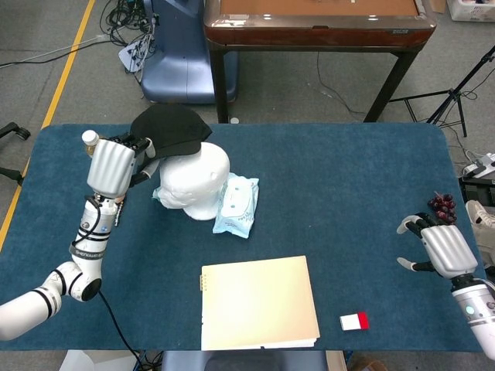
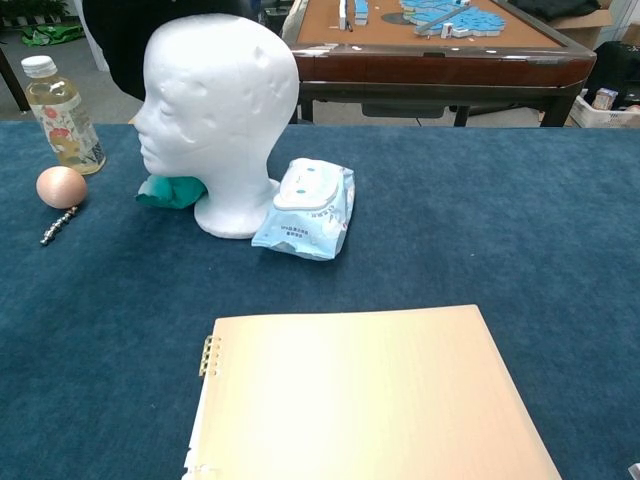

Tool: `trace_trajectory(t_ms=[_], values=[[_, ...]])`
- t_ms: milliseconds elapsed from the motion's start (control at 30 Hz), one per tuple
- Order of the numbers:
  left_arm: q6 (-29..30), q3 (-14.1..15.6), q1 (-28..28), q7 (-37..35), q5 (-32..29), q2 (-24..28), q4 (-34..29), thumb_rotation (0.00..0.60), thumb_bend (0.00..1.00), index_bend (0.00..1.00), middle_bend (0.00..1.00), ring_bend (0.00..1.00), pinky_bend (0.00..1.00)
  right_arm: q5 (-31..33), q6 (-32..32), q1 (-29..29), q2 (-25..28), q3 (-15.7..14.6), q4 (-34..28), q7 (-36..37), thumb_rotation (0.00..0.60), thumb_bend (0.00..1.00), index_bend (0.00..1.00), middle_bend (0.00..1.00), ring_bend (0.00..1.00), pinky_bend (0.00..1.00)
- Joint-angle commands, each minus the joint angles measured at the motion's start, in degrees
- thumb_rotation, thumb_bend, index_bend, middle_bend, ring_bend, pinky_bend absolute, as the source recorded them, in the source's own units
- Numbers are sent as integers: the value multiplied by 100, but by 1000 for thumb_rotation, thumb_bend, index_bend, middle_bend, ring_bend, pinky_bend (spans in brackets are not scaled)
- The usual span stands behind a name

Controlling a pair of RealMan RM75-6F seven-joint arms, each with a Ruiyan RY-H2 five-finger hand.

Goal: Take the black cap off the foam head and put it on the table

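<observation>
The black cap is off the crown of the white foam head and hangs in the air just behind and left of it. My left hand grips the cap by its edge. In the chest view the foam head stands bare, with the cap showing dark behind it at the top left; the left hand is out of that frame. My right hand hovers open at the table's right side, holding nothing.
A pale blue wipes pack leans against the head's base. A teal cloth, a peach ball, a small chain and a bottle lie left of the head. A cream notebook and a red-white card sit near the front.
</observation>
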Motion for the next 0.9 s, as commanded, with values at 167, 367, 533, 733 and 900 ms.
trace_trajectory(t_ms=[167,367,533,733,900], values=[[-112,42,28,-104,-169,10,605,600,532,648,760,599,776,2,13,-4,11,-2,-5,1,600,0,412,330,222,363],[76,257,156,-358,24,75,1151,600,532,652,762,599,776,2,21,-8,10,-9,-29,-29,600,0,412,330,222,363],[137,552,352,-820,193,137,1741,600,532,666,768,601,777,5,30,-13,23,-13,-61,-70,600,0,412,330,222,363],[289,1033,675,-1477,531,300,1971,600,532,667,767,601,779,4,4,2,5,-21,-92,-127,600,0,412,330,222,363],[396,1398,957,-1697,764,484,1893,600,532,657,758,601,780,9,-15,11,-2,-28,-127,-194,600,0,412,330,222,363]])
